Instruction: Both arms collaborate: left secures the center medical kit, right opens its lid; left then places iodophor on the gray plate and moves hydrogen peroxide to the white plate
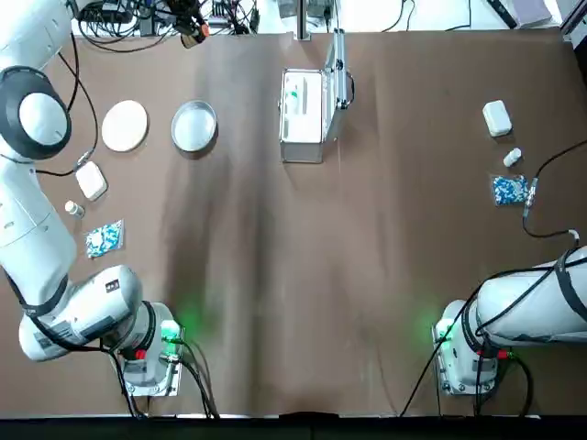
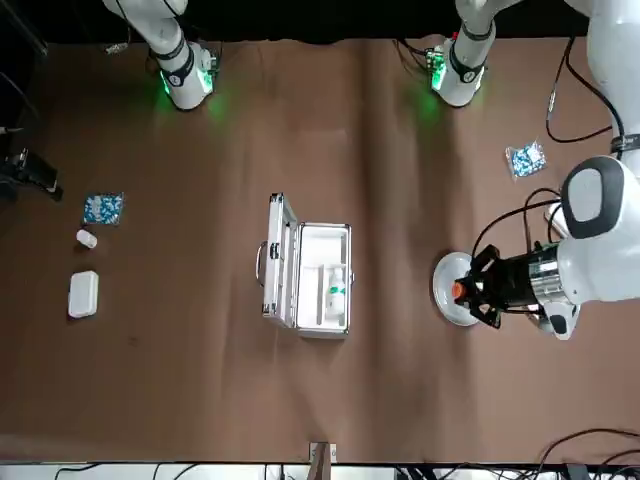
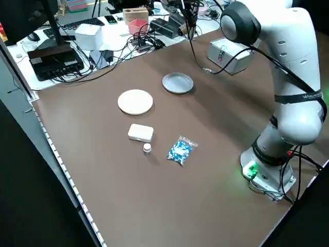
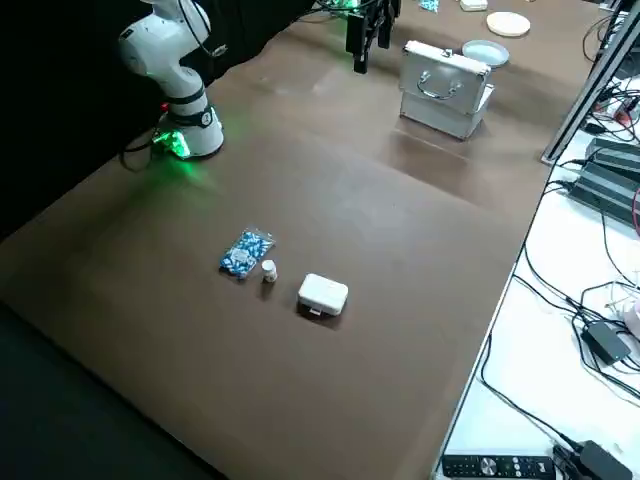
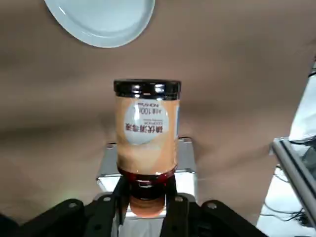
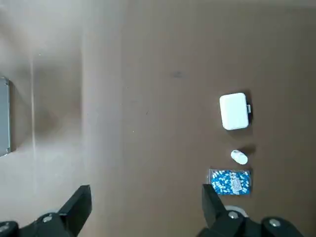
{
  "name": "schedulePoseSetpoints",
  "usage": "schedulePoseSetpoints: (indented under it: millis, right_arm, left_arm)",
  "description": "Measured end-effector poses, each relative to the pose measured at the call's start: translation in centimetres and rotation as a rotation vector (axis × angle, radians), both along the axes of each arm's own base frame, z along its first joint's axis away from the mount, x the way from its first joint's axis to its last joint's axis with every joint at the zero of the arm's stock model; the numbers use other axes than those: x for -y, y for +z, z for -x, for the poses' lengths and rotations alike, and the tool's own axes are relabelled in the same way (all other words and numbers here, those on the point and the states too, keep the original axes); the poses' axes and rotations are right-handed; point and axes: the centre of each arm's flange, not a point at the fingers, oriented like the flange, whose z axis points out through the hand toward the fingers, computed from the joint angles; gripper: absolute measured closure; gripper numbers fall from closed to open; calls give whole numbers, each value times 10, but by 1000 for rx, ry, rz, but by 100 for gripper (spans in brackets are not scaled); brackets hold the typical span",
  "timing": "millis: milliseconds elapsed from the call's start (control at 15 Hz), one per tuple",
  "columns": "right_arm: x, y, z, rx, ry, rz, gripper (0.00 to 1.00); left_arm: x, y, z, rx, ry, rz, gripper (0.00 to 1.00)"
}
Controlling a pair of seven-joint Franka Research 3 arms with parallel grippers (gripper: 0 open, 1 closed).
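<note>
Gripping the iodophor (image 5: 146, 133) by its cap, my left gripper (image 5: 146, 205) should lower it upright, centred on the gray plate (image 5: 100, 19); my right gripper (image 6: 143, 210) idles open.

Two white arms (image 1: 37, 229) with rounded grey joints; bases (image 1: 151, 353) lit green with red rings; black cables trail from each; dark two-finger grippers (image 6: 143, 207).

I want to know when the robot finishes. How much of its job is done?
Done: the lid stands open on the medical kit. In hand: the left gripper holds the iodophor near the empty gray plate. Left: set it down, then move the hydrogen peroxide, lying in the kit, to the bare white plate. The right gripper hangs open.
</note>
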Motion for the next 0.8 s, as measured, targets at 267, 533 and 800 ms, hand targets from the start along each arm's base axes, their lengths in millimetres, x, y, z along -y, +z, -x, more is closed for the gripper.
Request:
schedulePoseSetpoints:
  millis: [267,533,800]
  right_arm:
    - [-14,0,-1,0,25,-1,2]
    - [-23,0,-1,0,40,-1,2]
    - [-3,1,1,1,6,0,2]
  left_arm:
    - [-27,-10,5,-32,-83,62,67]
    - [-52,-17,9,-56,-103,155,67]
    - [-59,-29,10,-59,-136,186,67]
